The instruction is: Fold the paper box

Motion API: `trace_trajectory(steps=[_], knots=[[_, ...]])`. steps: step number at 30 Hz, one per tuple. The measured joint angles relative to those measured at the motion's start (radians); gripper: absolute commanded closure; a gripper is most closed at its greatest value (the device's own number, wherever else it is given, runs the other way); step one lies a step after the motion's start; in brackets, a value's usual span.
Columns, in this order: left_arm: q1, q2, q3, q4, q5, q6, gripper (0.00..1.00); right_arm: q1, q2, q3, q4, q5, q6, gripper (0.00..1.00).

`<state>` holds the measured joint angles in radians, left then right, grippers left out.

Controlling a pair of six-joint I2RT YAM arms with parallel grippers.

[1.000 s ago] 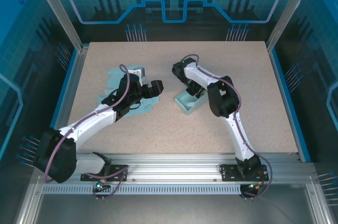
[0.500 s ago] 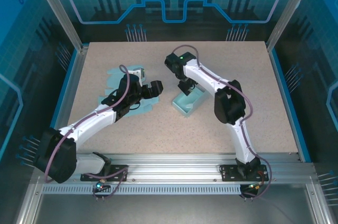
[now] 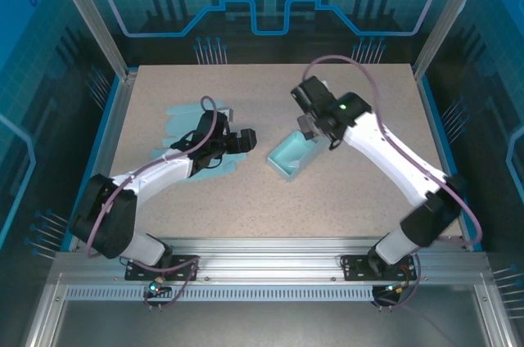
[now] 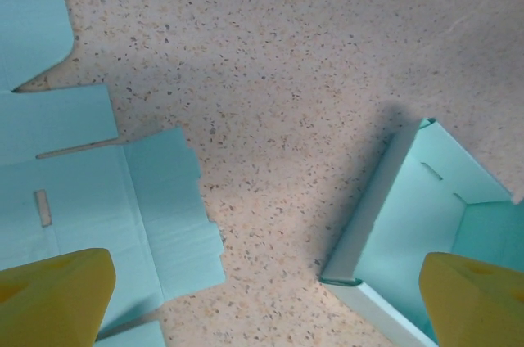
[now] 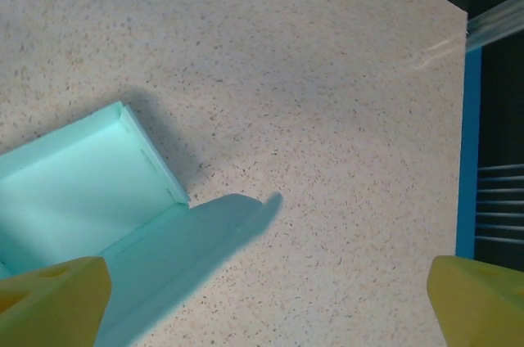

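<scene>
Teal paper box [image 3: 290,157] rests half-formed between the left gripper [image 3: 238,141] and right gripper [image 3: 314,128], both spread wide, likely poised to regrip.

Bright, even overhead light fell on the table [image 3: 246,208]; the box [image 4: 434,208] threw a soft shadow toward 9 o'clock. Near fingertips [image 4: 53,298] were blurred.

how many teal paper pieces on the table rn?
2: a flat sheet at left, partly under the left arm; a part-folded box at centre. Others may be hidden.
</scene>
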<state>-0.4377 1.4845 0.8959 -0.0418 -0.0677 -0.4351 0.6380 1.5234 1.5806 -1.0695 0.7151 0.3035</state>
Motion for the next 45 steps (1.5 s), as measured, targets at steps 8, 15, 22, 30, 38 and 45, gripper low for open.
trace_trajectory(steps=[8, 15, 22, 30, 38, 45], knots=[[-0.058, 0.171, 0.184, -0.075, -0.117, 0.137, 0.12, -0.179, -0.364, -0.405, 0.089, -0.024, 0.229, 0.00], [-0.113, 0.364, 0.340, -0.130, -0.229, 0.249, 0.14, -0.320, -0.546, -0.673, 0.175, -0.189, 0.365, 0.00], [-0.120, 0.473, 0.393, -0.171, -0.266, 0.294, 0.18, -0.331, -0.538, -0.796, 0.278, -0.306, 0.402, 0.00], [-0.177, 0.487, 0.381, -0.185, -0.271, 0.306, 0.17, -0.347, -0.446, -0.845, 0.388, -0.399, 0.404, 0.00], [-0.264, 0.422, 0.232, -0.177, -0.233, 0.228, 0.16, -0.407, -0.402, -0.839, 0.409, -0.417, 0.395, 0.00], [-0.364, 0.356, 0.161, -0.081, -0.112, 0.117, 0.16, -0.450, -0.401, -0.820, 0.383, -0.393, 0.389, 0.00]])
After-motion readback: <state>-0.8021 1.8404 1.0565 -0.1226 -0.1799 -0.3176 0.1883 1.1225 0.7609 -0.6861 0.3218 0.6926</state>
